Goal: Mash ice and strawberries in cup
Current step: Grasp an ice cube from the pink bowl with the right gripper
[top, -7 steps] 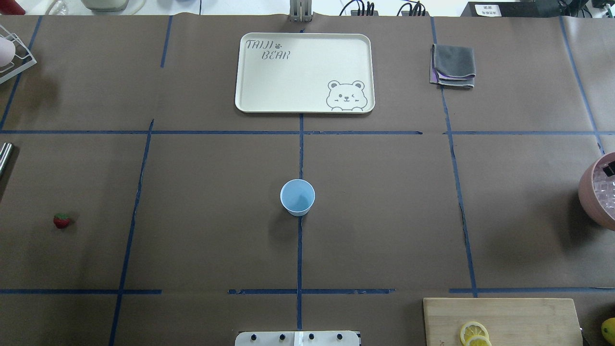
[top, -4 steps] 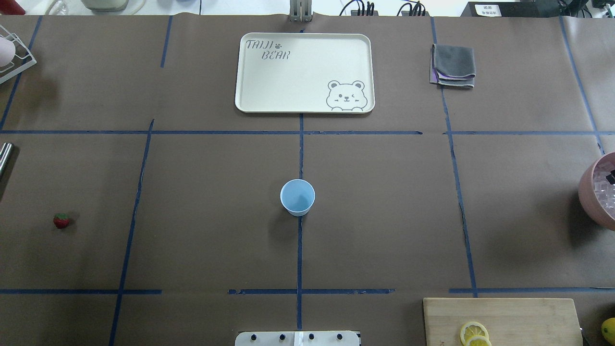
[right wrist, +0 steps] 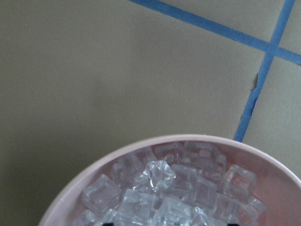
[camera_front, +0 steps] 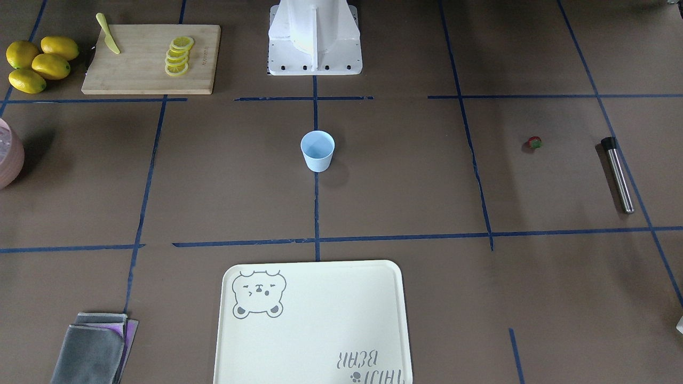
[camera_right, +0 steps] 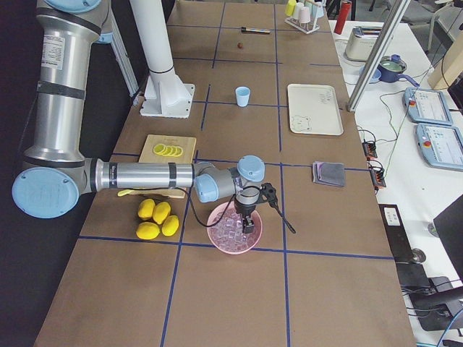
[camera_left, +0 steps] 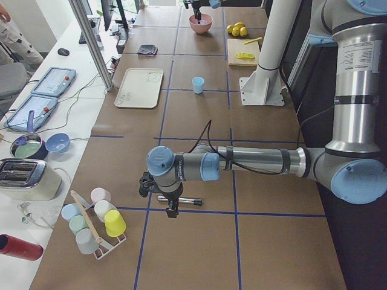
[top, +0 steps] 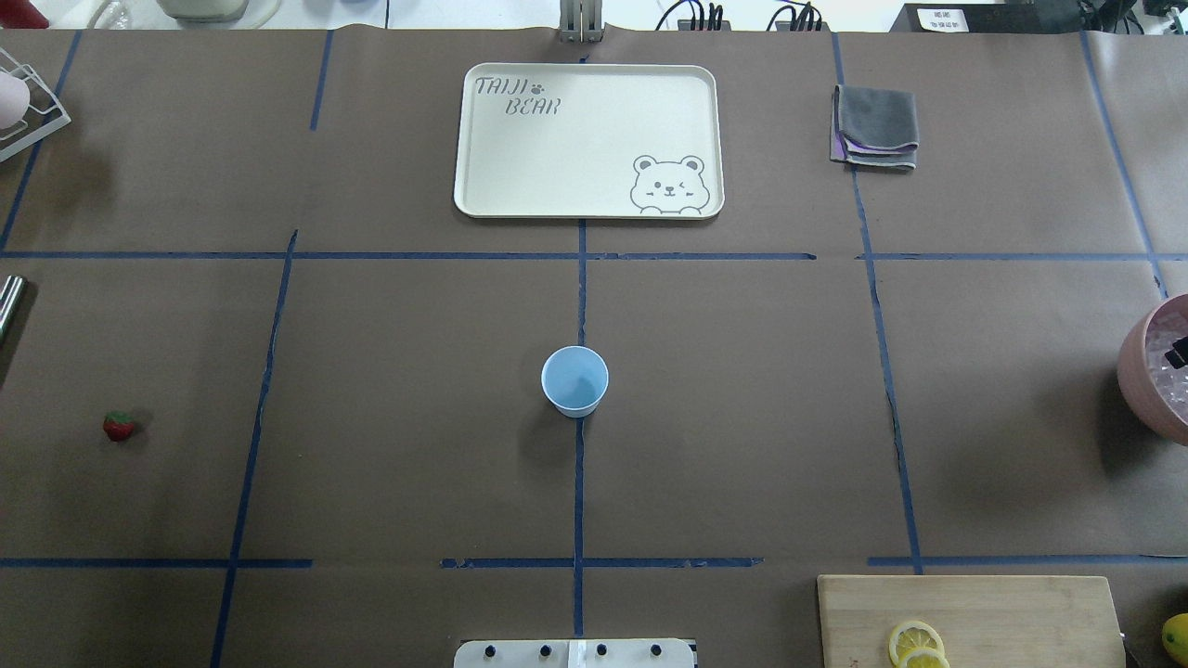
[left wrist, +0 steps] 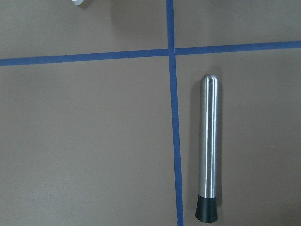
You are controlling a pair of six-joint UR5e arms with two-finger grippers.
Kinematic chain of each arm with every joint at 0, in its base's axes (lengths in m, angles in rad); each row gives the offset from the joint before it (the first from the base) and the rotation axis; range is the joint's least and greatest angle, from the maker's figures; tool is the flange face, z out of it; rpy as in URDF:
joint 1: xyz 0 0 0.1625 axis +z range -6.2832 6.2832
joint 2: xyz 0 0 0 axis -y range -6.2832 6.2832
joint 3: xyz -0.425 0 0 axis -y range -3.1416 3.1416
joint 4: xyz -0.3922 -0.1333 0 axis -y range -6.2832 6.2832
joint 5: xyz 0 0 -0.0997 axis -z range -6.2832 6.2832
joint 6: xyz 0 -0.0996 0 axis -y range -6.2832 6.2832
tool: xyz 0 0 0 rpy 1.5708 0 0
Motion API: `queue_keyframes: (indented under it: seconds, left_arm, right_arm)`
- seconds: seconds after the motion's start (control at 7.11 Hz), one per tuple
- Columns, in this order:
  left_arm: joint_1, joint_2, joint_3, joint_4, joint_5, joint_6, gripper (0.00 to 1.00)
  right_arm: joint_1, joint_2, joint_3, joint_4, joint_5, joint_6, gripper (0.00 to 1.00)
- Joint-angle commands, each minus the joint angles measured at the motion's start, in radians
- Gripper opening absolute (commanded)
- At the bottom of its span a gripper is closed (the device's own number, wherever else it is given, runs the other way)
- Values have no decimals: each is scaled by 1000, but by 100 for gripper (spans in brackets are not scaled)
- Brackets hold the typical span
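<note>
The light blue cup (top: 574, 380) stands upright and empty at the table's middle; it also shows in the front view (camera_front: 317, 151). The small red strawberry (top: 118, 426) lies far left on the table. Ice cubes (right wrist: 169, 193) fill the pink bowl (top: 1137, 371) at the right edge. My right gripper (camera_right: 246, 220) hangs over the ice in the bowl; its two dark tips just show, apart, at the bottom of the right wrist view. My left gripper (camera_left: 171, 202) hovers over a steel muddler (left wrist: 208, 150); I cannot tell whether it is open.
A cream bear tray (top: 483, 139) and a folded grey cloth (top: 876, 126) lie at the far side. A cutting board (camera_front: 133, 74) with lemon slices (camera_front: 177, 56), a yellow knife and whole lemons (camera_front: 37, 64) sit near the right arm's base. A cup rack (camera_left: 94, 220) stands at the left end.
The dark part of my right gripper over the pink bowl has shifted a little toward the near side in the overhead view. The cup and strawberry have not moved.
</note>
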Motion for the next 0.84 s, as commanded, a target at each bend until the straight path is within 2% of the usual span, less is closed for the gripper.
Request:
queue_keyframes:
  seconds: [0.0, 0.14, 0.28, 0.7]
  left_arm:
    - [0, 0, 0, -1, -1, 2, 100]
    - [0, 0, 0, -1, -1, 3, 100]
    - [0, -2, 0, -1, -1, 3, 100]
    - [0, -2, -2, -1, -1, 6, 100]
  right_arm:
    - [-1, -1, -1, 0, -2, 0, 28]
    - [-1, 1, 1, -2, -1, -3, 9]
    - [-1, 2, 2, -2, -1, -3, 3]
    - [29, 41, 47, -6, 3, 7, 0]
